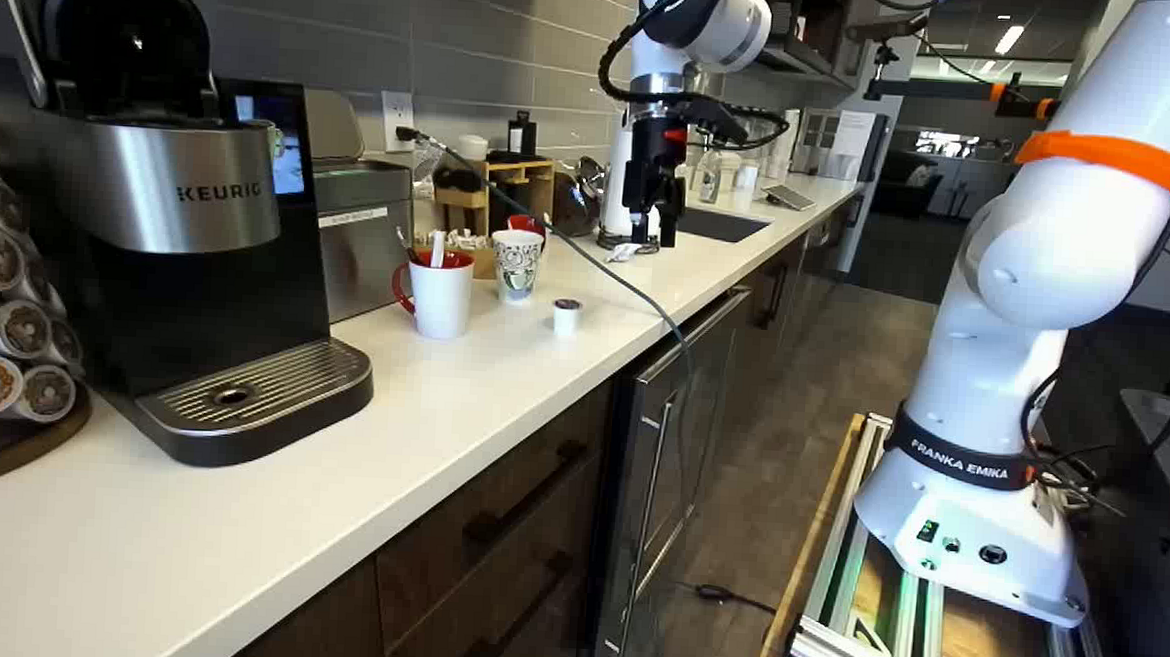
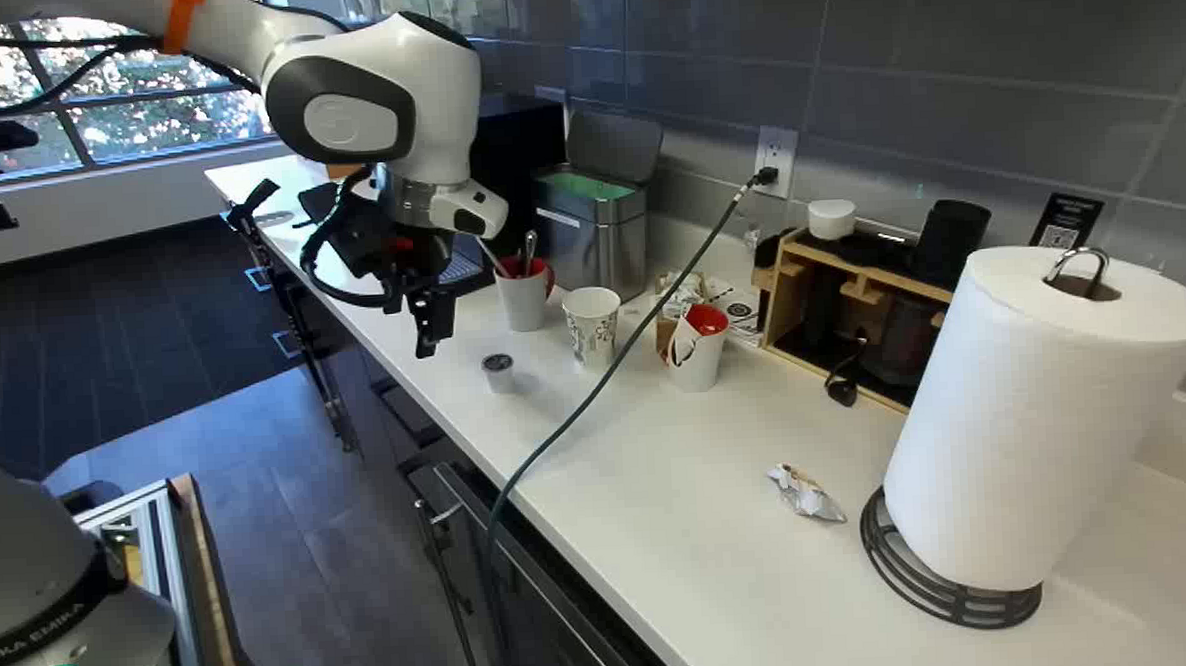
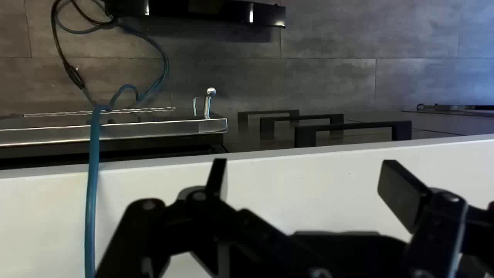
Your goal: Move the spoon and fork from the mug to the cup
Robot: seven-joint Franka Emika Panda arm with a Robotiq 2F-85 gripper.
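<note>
Hovering near the counter edge [image 3: 289, 153], fingers [image 3: 403, 197] wide apart

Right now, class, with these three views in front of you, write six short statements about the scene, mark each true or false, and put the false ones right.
1. Two utensils stand in the red-handled mug. True.
2. The gripper is tightly closed. False: its jaws stand apart with nothing between them.
3. The coffee pod is inside the patterned cup. False: it sits on the counter.
4. A cable runs from the wall outlet over the counter's edge. True.
5. The paper towel roll lies on its side. False: it stands upright.
6. The lid of the metal bin is raised. True.
</note>
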